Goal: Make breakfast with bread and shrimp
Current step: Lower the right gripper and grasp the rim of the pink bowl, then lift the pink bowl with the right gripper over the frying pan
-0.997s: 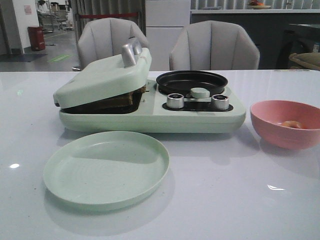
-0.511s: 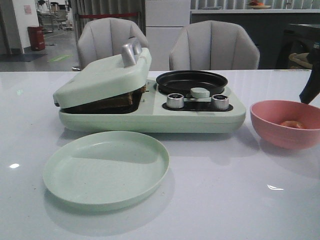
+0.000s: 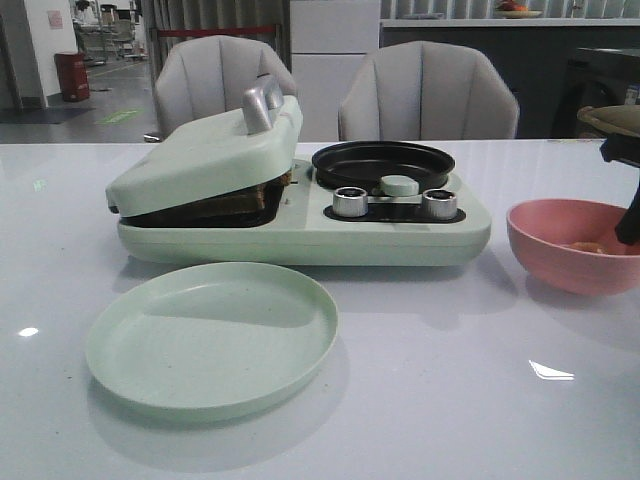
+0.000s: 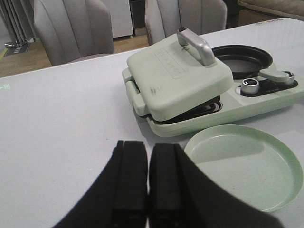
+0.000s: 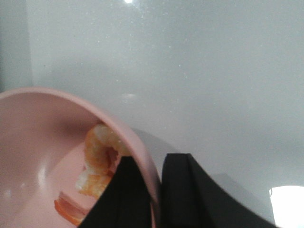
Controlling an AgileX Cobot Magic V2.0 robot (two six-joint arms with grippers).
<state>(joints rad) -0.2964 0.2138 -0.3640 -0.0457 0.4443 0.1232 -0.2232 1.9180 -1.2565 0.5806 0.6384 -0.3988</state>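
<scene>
Right gripper (image 5: 154, 190), matte black, straddles the smooth pink bowl (image 5: 28, 156) rim, jaws narrowly apart, beside curled orange shrimp (image 5: 99, 159) inside; left gripper (image 4: 148, 180) nearly closed, empty; browned bread (image 3: 235, 200) under the glossy press lid (image 3: 205, 155).

Bread (image 3: 235, 199): mostly hidden under the tilted lid (image 3: 205, 150) of the press; only a dark edge shows, slice count unclear
Shrimp (image 5: 100, 159): blurred, partly behind the pink bowl (image 5: 137, 142) rim and a finger
Right gripper (image 3: 629, 215): cut off by the front view's edge
Left gripper (image 4: 147, 183): finger bases cut off by the frame
</scene>
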